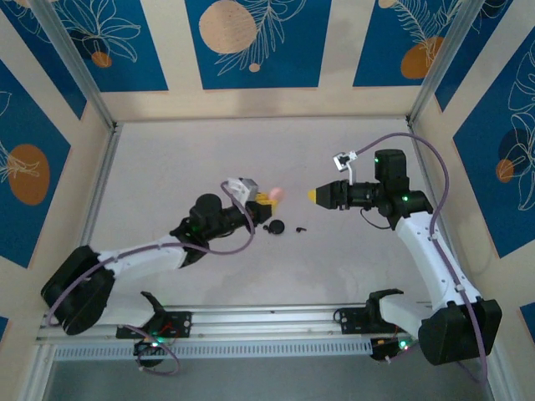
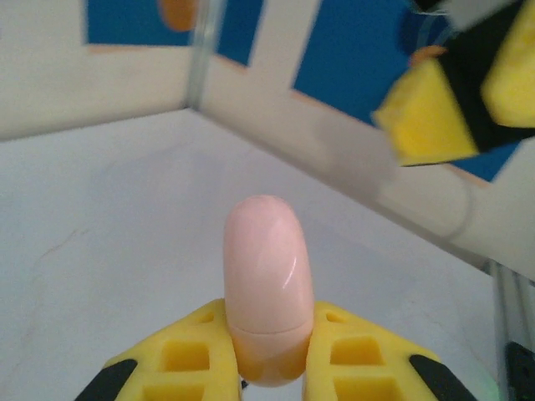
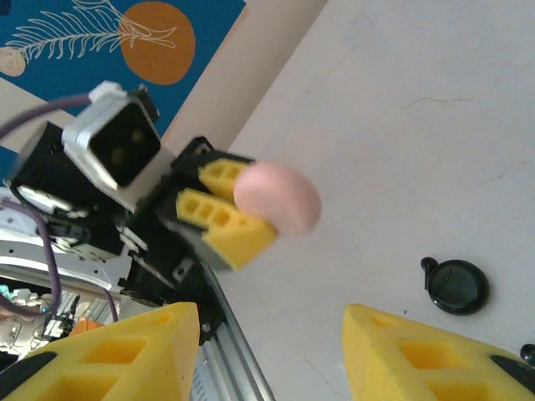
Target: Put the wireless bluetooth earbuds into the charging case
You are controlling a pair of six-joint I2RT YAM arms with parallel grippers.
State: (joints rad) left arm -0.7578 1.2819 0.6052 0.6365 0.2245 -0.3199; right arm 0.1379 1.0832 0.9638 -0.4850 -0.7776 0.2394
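My left gripper (image 1: 269, 198) is shut on a pale pink oval charging case (image 2: 267, 276) with a seam round it, and holds it above the table. The case (image 1: 277, 193) sticks out past the fingertips toward my right gripper (image 1: 312, 195). That gripper hangs open a short way to the right, facing the case, with nothing between its fingers (image 3: 134, 351). From the right wrist, the pink case (image 3: 280, 196) sits in the left gripper (image 3: 251, 205). A black round case (image 1: 274, 226) lies on the table below the left gripper. A tiny black earbud (image 1: 299, 228) lies just right of it.
The white table (image 1: 184, 159) is walled by blue and cream panels. A metal rail (image 1: 267, 322) runs along the near edge by both arm bases. The black round case (image 3: 456, 286) lies flat with a small loop on its rim.
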